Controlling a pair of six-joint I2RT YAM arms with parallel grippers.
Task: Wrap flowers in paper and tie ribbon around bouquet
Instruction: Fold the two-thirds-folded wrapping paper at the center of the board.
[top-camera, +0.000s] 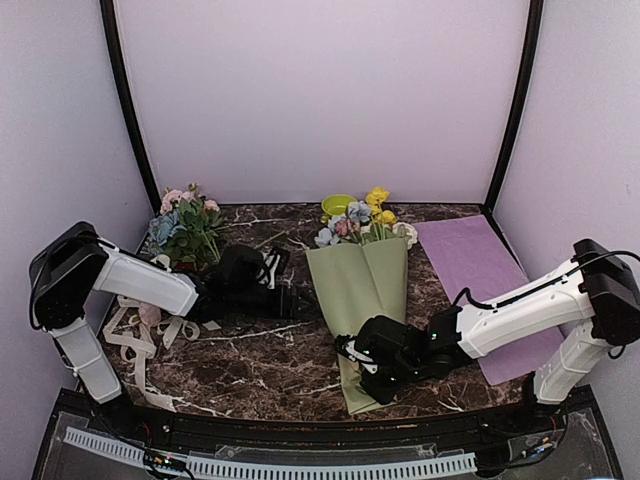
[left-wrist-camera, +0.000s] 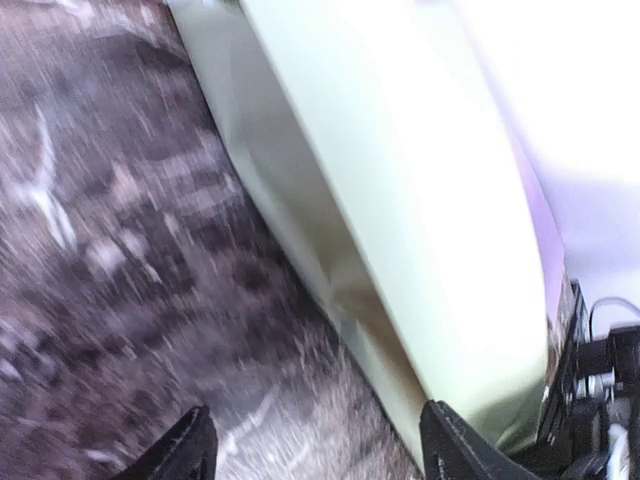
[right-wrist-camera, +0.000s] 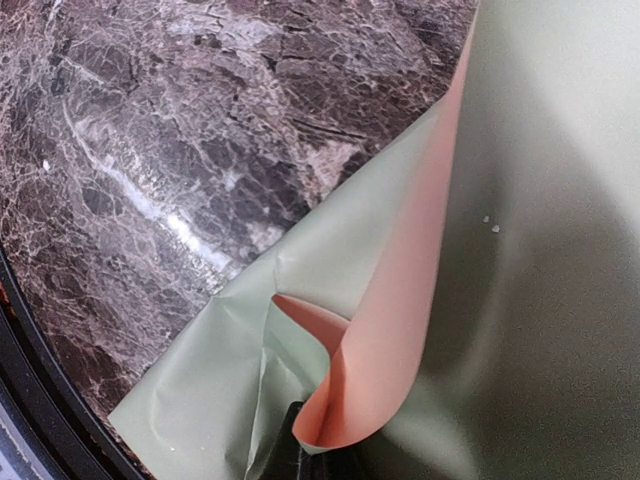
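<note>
Bouquet (top-camera: 358, 275) laid mid-table (top-camera: 260, 365), flowers (top-camera: 360, 215) at the far end.
The paper (right-wrist-camera: 400, 300) at its near tip is pinched by the closed right gripper (top-camera: 362, 362); the left gripper (left-wrist-camera: 315, 425) is spread open, empty, just beside it.

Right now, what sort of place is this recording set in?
Probably a robot test booth, not a flower shop: plain lilac walls close in a marble-look table, a left arm and right arm are mounted at its near edge, and one bouquet lies on it.

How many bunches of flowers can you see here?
2. One green-wrapped bouquet lies in the middle, heads pointing to the back. One loose bunch sits at the back left. More blooms may be hidden inside the wrap.
</note>
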